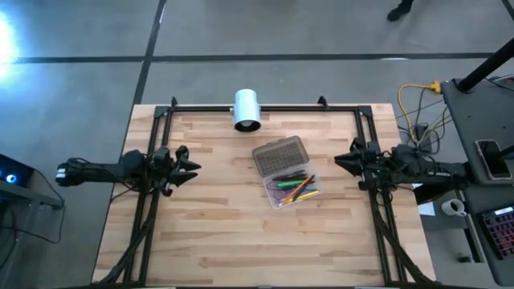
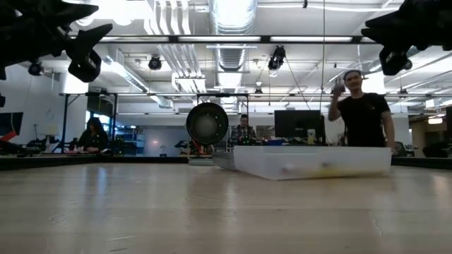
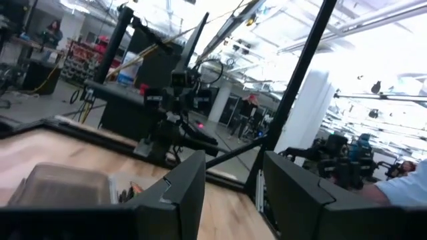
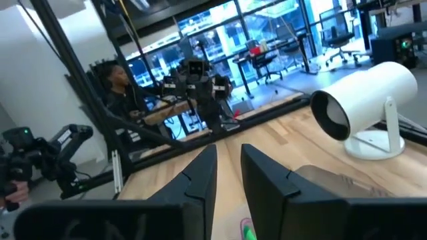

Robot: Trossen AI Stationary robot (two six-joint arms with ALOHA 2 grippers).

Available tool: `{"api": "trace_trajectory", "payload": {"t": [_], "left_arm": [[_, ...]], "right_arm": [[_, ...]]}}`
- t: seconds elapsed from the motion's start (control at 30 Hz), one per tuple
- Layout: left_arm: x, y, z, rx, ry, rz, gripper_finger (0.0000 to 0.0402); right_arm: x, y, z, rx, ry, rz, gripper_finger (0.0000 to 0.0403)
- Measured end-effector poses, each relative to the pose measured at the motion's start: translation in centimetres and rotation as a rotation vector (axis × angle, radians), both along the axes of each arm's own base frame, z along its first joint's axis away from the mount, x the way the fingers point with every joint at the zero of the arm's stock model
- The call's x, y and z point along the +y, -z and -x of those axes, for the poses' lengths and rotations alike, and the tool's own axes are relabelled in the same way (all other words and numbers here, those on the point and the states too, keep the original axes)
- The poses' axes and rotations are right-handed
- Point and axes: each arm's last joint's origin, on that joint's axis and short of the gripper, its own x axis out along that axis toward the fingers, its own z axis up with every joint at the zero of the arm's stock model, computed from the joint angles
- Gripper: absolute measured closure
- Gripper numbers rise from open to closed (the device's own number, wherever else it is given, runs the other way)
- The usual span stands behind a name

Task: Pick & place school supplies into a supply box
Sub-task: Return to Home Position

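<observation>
Trouble from here is being invited less by the arms than by the load itself. The supply box [image 1: 273,199] is lying open near the middle of the desk [image 1: 225,233], its textured lid [image 1: 281,157] folded back toward the white cylinder [image 1: 246,108]. The coloured pencils [image 1: 294,187] are being held inside the clear tray, crossed over one another rather than laid flat and parallel. From above, a yellow or orange one is appearing to reach toward the tray's corner on the right arm's side; whether its tip is riding over the rim cannot be told. If it is, the lid is likely being blocked from closing, or the pencil is being left free to roll out at a nudge. Purple-handled scissors can be made out among them, and nothing loose is being seen on the desk.

The left gripper [image 1: 193,167] is being held at the desk's left edge, well apart from the box, fingers parted with nothing between them. The right gripper [image 1: 339,160] is being held at the right edge — likewise released and empty, with a narrower gap.

The box is not being clamped by anything, so a low sweep by either arm would probably shove it toward the cylinder. Loose cables [image 1: 418,112] are lying just behind the right arm — a snag is being risked there if that arm is drawn further back.
</observation>
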Motion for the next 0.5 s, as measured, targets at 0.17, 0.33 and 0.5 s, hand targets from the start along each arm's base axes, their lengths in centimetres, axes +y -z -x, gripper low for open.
{"api": "trace_trajectory", "payload": {"t": [0.17,0.33,0.5], "left_arm": [[0.0,0.4,0.0,0.010,0.003,0.008,0.0265],[0.0,0.5,-0.1,0.019,0.003,0.010,0.0265],[0.0,0.5,-0.1,0.018,0.003,0.010,0.0265]], "right_arm": [[0.0,1.3,-0.4,0.002,0.010,-0.022,0.0342],[-0.1,2.1,-0.8,0.046,0.030,-0.108,0.0338],[-0.1,2.6,-1.1,0.080,0.031,-0.109,0.0332]]}}
